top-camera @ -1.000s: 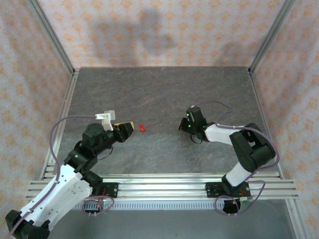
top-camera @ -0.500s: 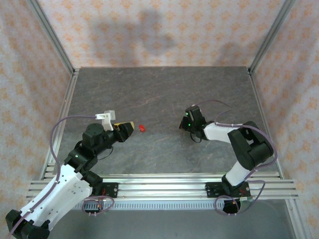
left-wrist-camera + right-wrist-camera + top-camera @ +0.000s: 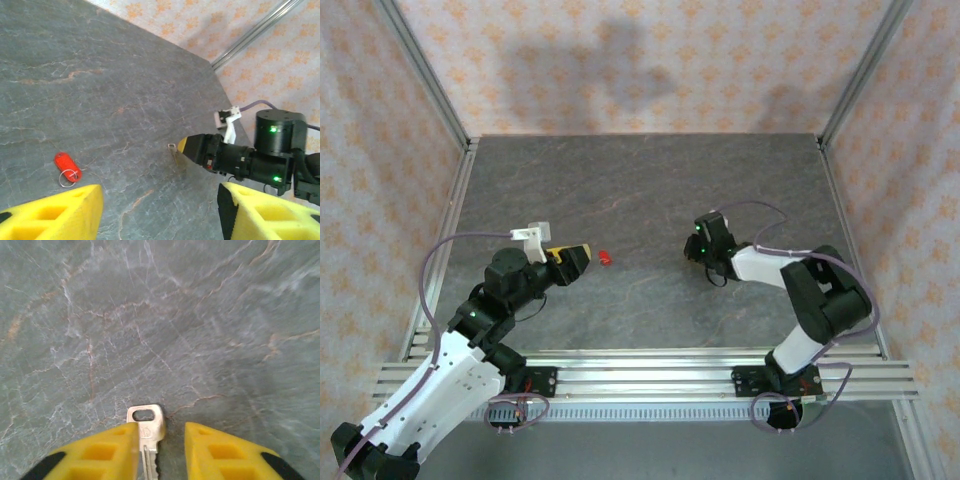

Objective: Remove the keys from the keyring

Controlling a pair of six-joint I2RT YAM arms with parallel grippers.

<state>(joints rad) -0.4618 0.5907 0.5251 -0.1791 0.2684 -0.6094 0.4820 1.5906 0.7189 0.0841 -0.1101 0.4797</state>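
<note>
The red keyring (image 3: 605,258) lies flat on the grey table, its thin wire ring (image 3: 70,176) beside the red tag (image 3: 65,163). My left gripper (image 3: 578,258) hovers just left of it, open, its yellow fingertips (image 3: 65,210) wide apart with nothing between them. A small silvery key (image 3: 146,427) lies on the table between the fingers of my right gripper (image 3: 160,435). It rests against the left finger, with a clear gap to the right finger. The left wrist view has the same key (image 3: 173,148) at the tip of my right gripper (image 3: 187,145), well away from the keyring.
The dark stone-patterned table (image 3: 650,180) stretches bare behind both arms. Aluminium frame posts (image 3: 845,95) and patterned walls bound it at the sides and back. A rail (image 3: 650,375) runs along the near edge.
My right gripper's fingers have parted, and the key now sits loose between them. My left gripper's fingers have spread wider. The keyring has not moved.
</note>
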